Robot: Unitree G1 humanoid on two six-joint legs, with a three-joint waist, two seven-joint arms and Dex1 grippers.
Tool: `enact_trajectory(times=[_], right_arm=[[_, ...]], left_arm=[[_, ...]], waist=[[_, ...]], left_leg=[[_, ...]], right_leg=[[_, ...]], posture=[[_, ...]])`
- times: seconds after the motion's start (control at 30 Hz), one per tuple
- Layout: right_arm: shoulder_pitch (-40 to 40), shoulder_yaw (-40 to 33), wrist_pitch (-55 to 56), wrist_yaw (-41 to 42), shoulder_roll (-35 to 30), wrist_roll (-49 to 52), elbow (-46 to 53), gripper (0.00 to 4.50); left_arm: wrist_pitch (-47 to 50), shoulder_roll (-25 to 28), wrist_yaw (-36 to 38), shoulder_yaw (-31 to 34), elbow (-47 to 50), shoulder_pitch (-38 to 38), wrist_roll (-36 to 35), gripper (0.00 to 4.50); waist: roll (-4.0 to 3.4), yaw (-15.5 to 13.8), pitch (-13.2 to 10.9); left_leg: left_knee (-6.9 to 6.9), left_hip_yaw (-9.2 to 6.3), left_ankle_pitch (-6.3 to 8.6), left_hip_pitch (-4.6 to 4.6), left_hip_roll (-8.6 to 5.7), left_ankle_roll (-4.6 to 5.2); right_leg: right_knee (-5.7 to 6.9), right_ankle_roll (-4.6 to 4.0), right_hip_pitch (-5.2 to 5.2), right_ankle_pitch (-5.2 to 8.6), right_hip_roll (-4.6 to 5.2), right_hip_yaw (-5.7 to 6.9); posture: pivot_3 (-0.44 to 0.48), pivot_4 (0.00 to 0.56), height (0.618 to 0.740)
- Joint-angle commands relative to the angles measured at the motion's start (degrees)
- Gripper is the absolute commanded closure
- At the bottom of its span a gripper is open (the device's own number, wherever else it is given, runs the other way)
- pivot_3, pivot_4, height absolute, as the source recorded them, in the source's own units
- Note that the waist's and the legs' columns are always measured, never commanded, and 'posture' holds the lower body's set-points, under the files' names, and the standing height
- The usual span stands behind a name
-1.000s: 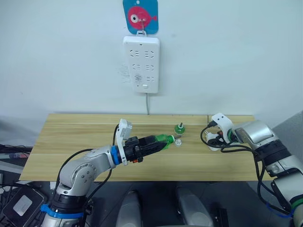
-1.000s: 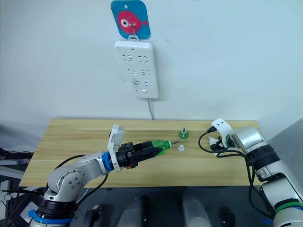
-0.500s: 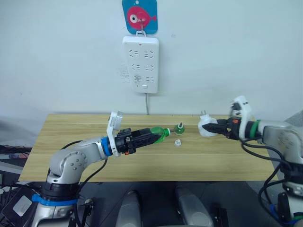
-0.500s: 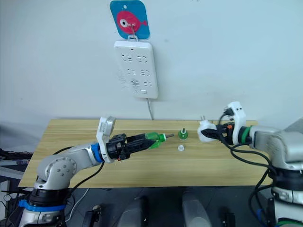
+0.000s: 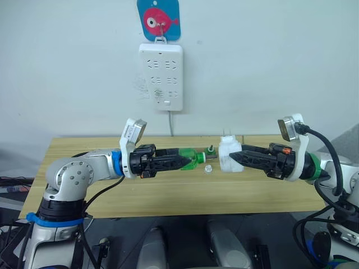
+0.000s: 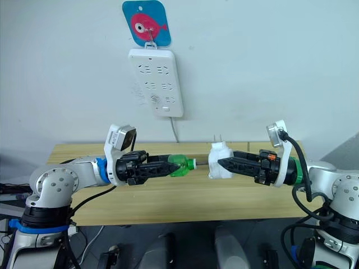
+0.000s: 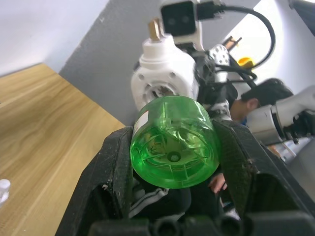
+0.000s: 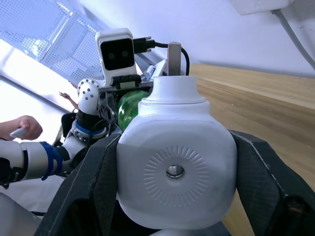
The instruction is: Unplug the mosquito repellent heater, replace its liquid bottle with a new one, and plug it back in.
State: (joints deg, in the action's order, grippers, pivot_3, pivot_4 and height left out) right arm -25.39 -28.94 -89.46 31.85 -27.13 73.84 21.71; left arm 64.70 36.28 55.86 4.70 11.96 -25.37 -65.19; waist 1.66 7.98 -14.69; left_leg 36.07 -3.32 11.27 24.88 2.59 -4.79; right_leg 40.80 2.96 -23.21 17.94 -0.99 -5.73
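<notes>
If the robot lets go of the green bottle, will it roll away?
Probably. The bottle looks round in the left wrist view, and the left hand holds it on its side above the table, so it would likely roll after dropping. It looks like smooth, clear plastic, so perhaps slippery and light.

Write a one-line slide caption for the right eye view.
Left claw holding a green bottle faces right claw holding the white heater, above the wooden table.

We see the white mosquito repellent heater (image 5: 227, 157) held above the table with prongs at twelve o'clock, facing, at its nine o'clock and just apart, the horizontal translucent green liquid bottle (image 5: 190, 158).
</notes>
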Motion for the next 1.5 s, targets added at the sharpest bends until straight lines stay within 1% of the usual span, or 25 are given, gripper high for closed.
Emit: enact_trajectory(times=[0.03, 0.4, 0.63, 0.83, 1.07, 1.5], right_arm=[[-0.06, 0.80, 2.34, -2.06, -1.44, 5.06, -0.23, 1.59], [2.62, 7.38, 9.56, -8.99, -6.00, 17.39, -0.58, 1.59], [4.25, 11.75, 15.94, -13.46, -9.23, 23.89, -0.25, 1.59], [5.37, 14.30, 19.92, -15.43, -11.82, 26.96, -0.22, 1.59], [5.97, 17.48, 23.48, -16.64, -13.97, 30.55, 1.44, 1.59], [4.79, 23.27, 27.64, -19.20, -15.07, 32.82, 3.08, 1.59]], left_arm=[[-0.06, 0.00, 0.64, 0.45, 2.07, 0.06, -1.11, 2.26], [-1.36, -2.66, -0.55, 0.36, 2.26, 0.10, -0.54, 2.26], [-1.24, -2.79, 0.30, -0.58, 3.73, 0.71, -0.40, 2.26], [-1.22, -2.64, 0.78, -0.71, 4.00, 0.68, -0.52, 2.26], [-3.02, -3.75, -0.26, -1.31, 3.41, 0.41, 1.38, 2.26], [-4.82, -4.67, 1.28, -4.13, 5.38, 0.35, 3.03, 2.26]], waist=[[0.00, -0.01, 0.00], [0.00, -0.03, 0.00], [0.01, -0.04, 0.00], [0.01, -0.05, 0.00], [0.01, -0.10, 0.00], [0.01, -0.13, 0.00]], left_leg=[[0.00, 0.00, 0.00, 0.00, 0.00, 0.00], [0.01, 0.01, 0.00, 0.01, 0.00, 0.00], [0.01, 0.01, 0.00, 0.01, 0.00, 0.00], [0.02, 0.01, 0.00, 0.01, 0.00, 0.00], [0.02, 0.01, 0.00, 0.01, 0.00, 0.00], [0.03, 0.00, 0.00, 0.01, 0.00, 0.00]], right_leg=[[0.00, 0.00, 0.00, 0.00, 0.00, 0.00], [0.00, 0.02, 0.00, 0.01, 0.00, -0.01], [0.00, 0.03, 0.00, 0.02, 0.00, -0.02], [0.00, 0.03, 0.00, 0.02, 0.00, -0.02], [0.00, 0.03, 0.00, 0.02, 0.00, -0.02], [0.00, 0.04, 0.00, 0.02, 0.00, -0.02]], posture=[[-0.173, 0.202, 0.725], [-0.170, 0.198, 0.725], [-0.169, 0.198, 0.725], [-0.169, 0.200, 0.725], [-0.169, 0.202, 0.725], [-0.166, 0.205, 0.725]])
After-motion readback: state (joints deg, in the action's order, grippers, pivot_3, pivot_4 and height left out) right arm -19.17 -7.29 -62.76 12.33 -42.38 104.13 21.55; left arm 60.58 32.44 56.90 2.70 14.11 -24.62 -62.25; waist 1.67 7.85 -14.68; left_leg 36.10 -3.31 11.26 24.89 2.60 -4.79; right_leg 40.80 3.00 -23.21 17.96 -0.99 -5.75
